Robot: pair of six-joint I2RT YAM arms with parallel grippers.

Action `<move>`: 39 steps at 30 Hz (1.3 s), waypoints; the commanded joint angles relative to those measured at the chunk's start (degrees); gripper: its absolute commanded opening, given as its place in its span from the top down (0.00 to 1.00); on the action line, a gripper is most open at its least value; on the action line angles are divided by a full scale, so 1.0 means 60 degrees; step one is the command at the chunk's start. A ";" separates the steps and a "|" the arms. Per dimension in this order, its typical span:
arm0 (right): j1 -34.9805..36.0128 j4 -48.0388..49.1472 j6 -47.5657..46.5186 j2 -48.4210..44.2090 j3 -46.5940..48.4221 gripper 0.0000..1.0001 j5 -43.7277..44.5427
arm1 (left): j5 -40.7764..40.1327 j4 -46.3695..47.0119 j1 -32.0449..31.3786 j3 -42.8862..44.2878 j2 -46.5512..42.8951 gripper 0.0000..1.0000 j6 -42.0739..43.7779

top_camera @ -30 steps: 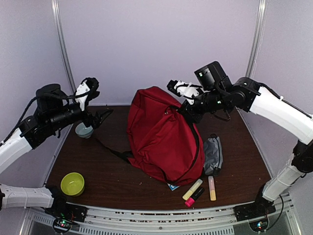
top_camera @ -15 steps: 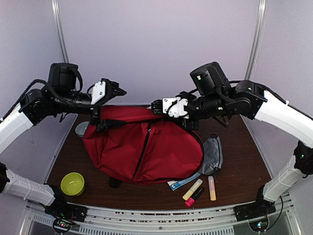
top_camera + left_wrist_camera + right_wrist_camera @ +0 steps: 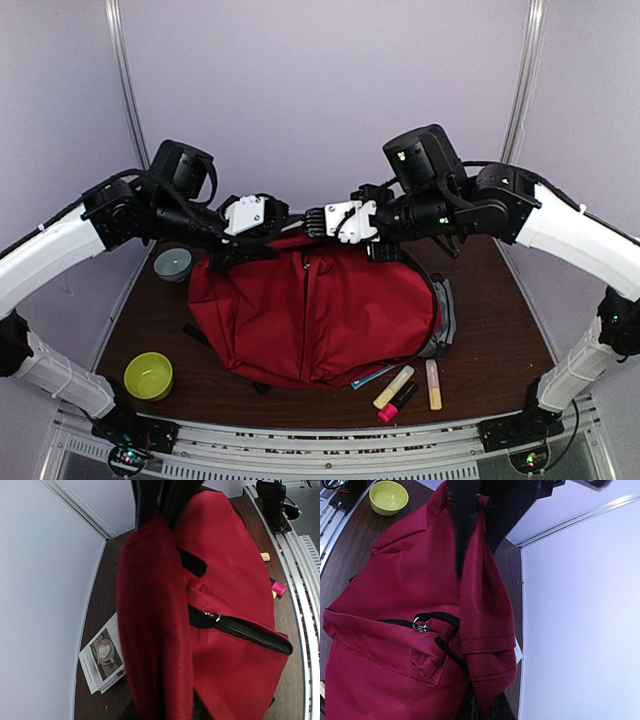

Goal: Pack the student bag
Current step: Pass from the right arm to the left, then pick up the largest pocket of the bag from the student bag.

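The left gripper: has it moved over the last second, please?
Yes: the left gripper, gripping the student bag, moved right, away from the grey bowl.

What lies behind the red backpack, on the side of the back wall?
A printed booklet lies flat on the table behind the student bag, a cup pictured on it. The bag covers its near edge and hides it fully in the top view.

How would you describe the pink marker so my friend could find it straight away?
Find the big red student bag in the middle of the table. By its front right corner lie three markers. The pink marker lies nearest the table's front edge, beside the yellow marker, and alone has a dark body.
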 commanded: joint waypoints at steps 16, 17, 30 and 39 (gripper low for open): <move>-0.0422 0.6298 1.1683 -0.2357 -0.3106 0.64 0.1998 | -0.3672 0.2602 0.0003 -0.0830 -0.1665 1.00 -0.5276; -0.0284 0.6360 1.1947 -0.2387 -0.3242 0.66 0.2100 | -0.3671 0.2649 0.0003 -0.0859 -0.1705 1.00 -0.5319; 0.0888 0.4949 1.3746 -0.1373 -0.3369 0.60 0.2268 | -0.3912 0.2857 0.0003 -0.1052 -0.1744 1.00 -0.5561; 0.1074 0.4313 1.3816 -0.0489 -0.2720 0.48 0.2200 | -0.3860 0.2958 0.0003 -0.1095 -0.1704 1.00 -0.5537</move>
